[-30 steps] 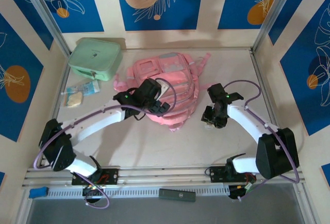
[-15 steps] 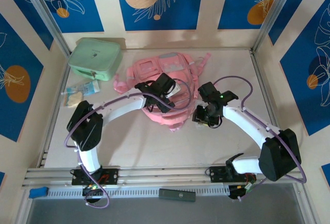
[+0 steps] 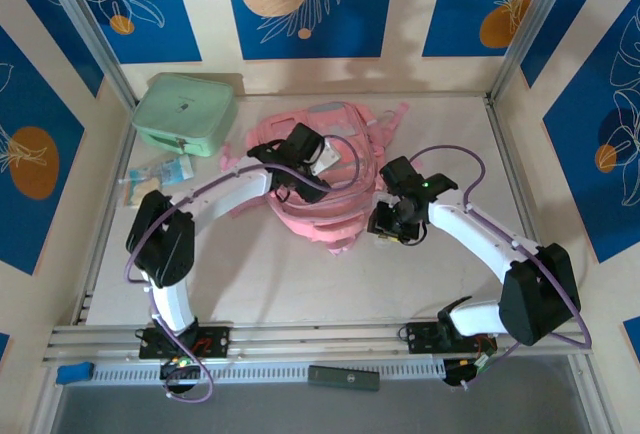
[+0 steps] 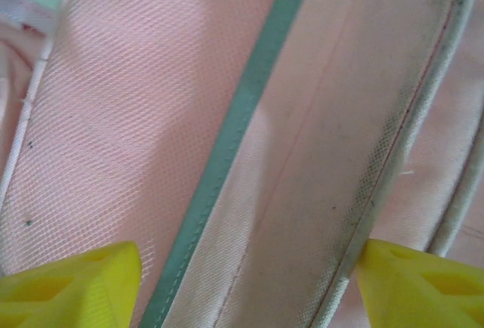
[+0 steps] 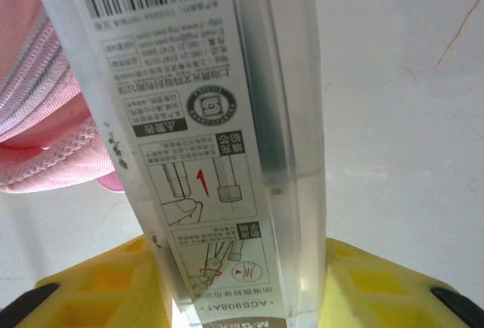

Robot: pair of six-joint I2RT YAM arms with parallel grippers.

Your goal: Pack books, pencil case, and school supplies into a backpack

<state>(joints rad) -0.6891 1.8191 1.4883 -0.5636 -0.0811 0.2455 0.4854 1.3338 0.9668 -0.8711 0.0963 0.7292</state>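
Note:
The pink backpack (image 3: 335, 189) lies flat mid-table. My left gripper (image 3: 300, 157) hovers low over its upper part. In the left wrist view the left gripper (image 4: 246, 283) stands open: its yellow fingertips (image 4: 68, 283) straddle the backpack's greyish panel (image 4: 333, 139) and teal trim (image 4: 227, 146), and the right fingertip sits against the panel's piped edge. My right gripper (image 3: 388, 224) is at the backpack's right edge, shut on the school supplies (image 5: 189, 116), a clear bar-shaped box with a printed label. The box's lower end sits in the right gripper (image 5: 242, 290). The books and the pencil case are hidden.
A mint-green boxy case (image 3: 185, 112) stands at the back left, with a clear packet (image 3: 158, 179) in front of it. A dark flat bar (image 3: 343, 378) lies on the front rail. Metal posts and patterned walls close in the table's sides.
My left gripper shifted a little toward the back, still over the backpack, and its jaws narrowed somewhat. My right gripper shifted a little left toward the backpack, box still held.

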